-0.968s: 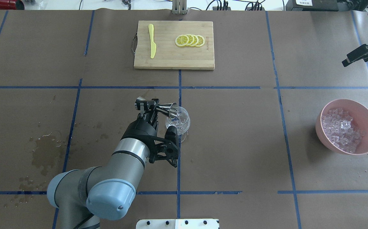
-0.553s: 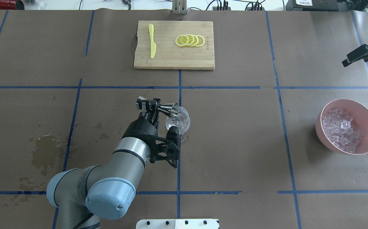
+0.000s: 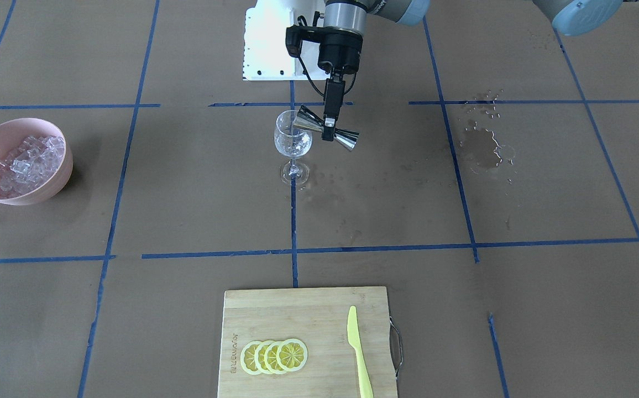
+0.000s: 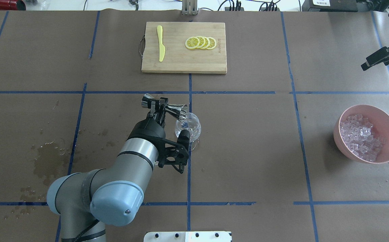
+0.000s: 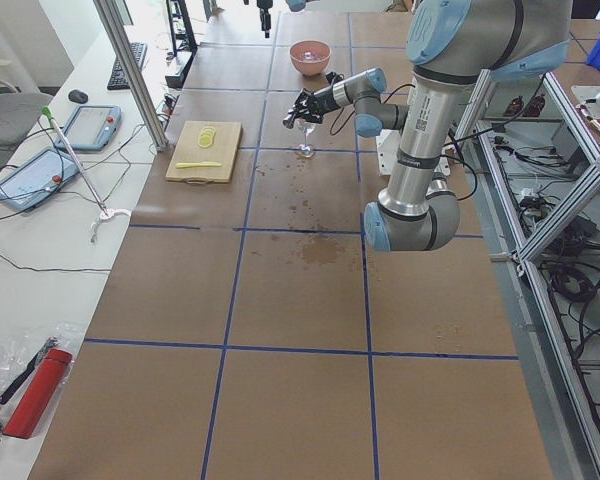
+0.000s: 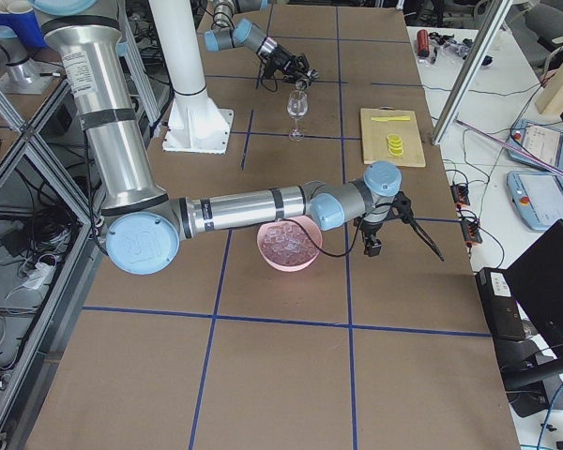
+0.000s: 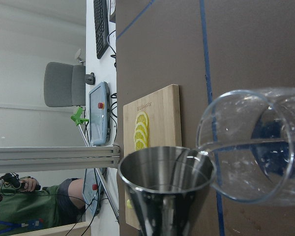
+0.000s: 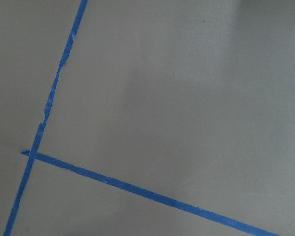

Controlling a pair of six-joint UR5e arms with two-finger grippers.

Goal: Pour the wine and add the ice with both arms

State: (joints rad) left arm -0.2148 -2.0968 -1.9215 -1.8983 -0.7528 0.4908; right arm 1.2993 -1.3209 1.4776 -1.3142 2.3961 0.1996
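My left gripper (image 4: 157, 107) is shut on a steel jigger (image 4: 168, 108) and holds it tipped on its side, its mouth at the rim of the clear stemmed wine glass (image 4: 189, 129). The same hold shows in the front view: gripper (image 3: 329, 132), jigger (image 3: 347, 139), glass (image 3: 293, 145). In the left wrist view the jigger (image 7: 164, 182) looks into the glass (image 7: 255, 147); I cannot make out any wine. Ice cubes (image 4: 361, 136) fill a pink bowl (image 4: 337, 134) at the right. My right gripper (image 4: 366, 65) hangs high beyond the bowl; I cannot tell whether it is open.
A bamboo cutting board (image 4: 181, 62) at the far middle carries a yellow knife (image 4: 161, 43) and lemon slices (image 4: 201, 42). Wet stains (image 4: 46, 161) mark the brown paper at the left. The white base block (image 4: 187, 236) is at the near edge.
My left gripper has carried the jigger a little farther from the robot, its mouth staying at the glass rim. The right gripper has barely moved.
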